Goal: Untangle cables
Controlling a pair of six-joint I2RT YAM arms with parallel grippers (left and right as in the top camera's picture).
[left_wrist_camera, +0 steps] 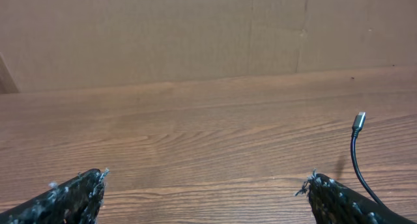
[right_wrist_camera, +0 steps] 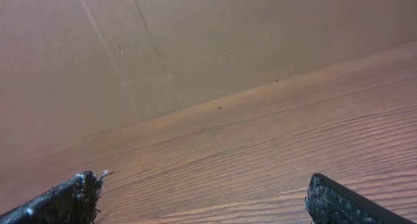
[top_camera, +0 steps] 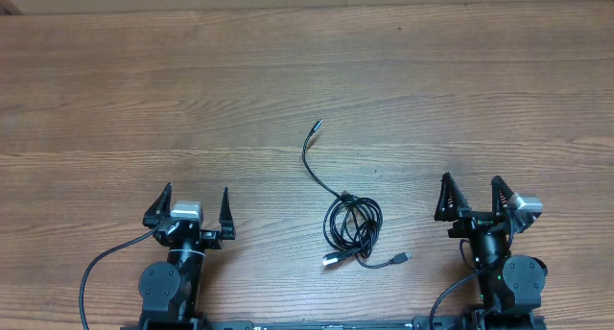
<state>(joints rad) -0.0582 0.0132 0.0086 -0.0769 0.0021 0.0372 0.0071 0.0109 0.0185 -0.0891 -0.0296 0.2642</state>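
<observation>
The wooden table (top_camera: 192, 81) fills the overhead view, and a plain cardboard wall (left_wrist_camera: 195, 35) rises behind its far edge in both wrist views. Taking the table's centre as the dial with twelve at the far edge, the left gripper (top_camera: 196, 191) sits at about eight o'clock and the right gripper (top_camera: 471, 179) at about four, both pointing toward twelve. Each has its fingers spread wide apart with only bare wood between them, and neither touches anything. The cables (top_camera: 343, 220) lie between the two grippers at about five o'clock, well apart from both, wound together in a small dark coil of overlapping loops. One loose strand (top_camera: 307, 162) leaves the coil toward eleven o'clock and ends in a small plug (top_camera: 315, 127); the left wrist view shows the same strand rising past its right finger (left_wrist_camera: 345, 201). A silver-tipped plug (top_camera: 330, 261) pokes out at the coil's seven o'clock, and a darker plug (top_camera: 403, 259) lies at its four o'clock.
</observation>
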